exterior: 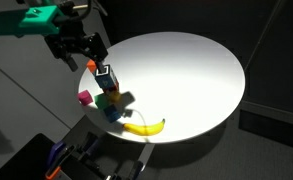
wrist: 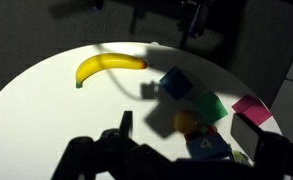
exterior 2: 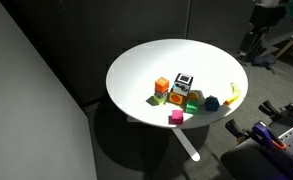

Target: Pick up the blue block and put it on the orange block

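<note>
A: Finding: end effector wide open, holding nothing, near the rim of the table. Blue block sits near the banana, apart from the orange block.
B: Judged light, rigid and smooth-faced. Recommend gripping two opposite flat sides, squarely

You have a round white table under strong light. A yellow banana lies flat on it, apart from the toy blocks. Among those you see a pink block, a green block near it, and a dark block with a white-and-black label sitting highest.
</note>
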